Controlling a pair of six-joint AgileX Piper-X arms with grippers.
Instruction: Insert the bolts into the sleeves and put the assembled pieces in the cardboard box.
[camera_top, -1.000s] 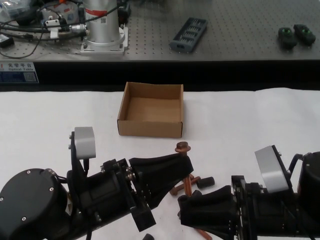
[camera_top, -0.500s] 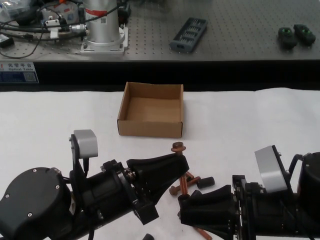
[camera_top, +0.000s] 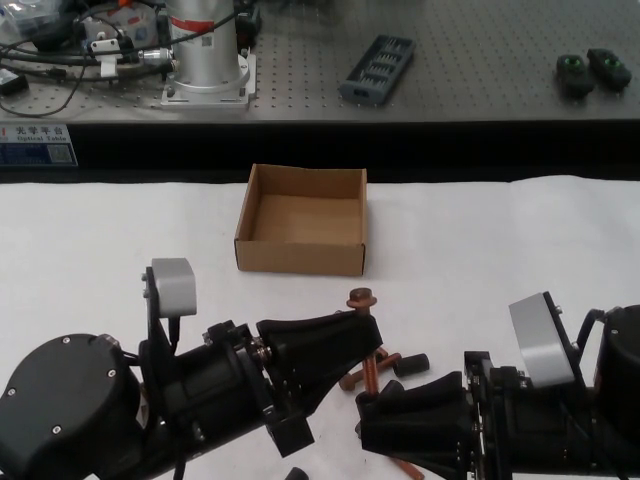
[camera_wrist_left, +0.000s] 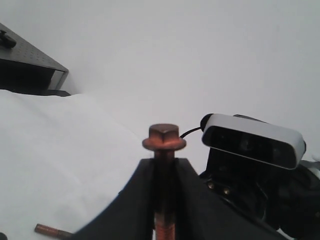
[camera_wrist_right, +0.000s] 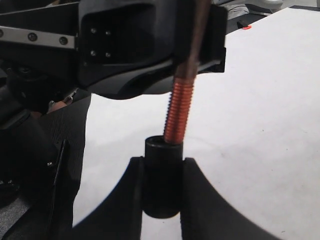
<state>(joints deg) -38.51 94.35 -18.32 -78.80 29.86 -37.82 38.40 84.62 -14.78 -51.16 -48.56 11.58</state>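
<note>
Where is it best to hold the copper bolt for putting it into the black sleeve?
Grip the smooth shank under the flanged head, from the side, as the left gripper does: the bolt stands upright and its threaded end is free for the sleeve.

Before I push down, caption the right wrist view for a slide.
Right pincer grips a black sleeve upright; the copper bolt in the left pincer meets its mouth, threads first.
</note>
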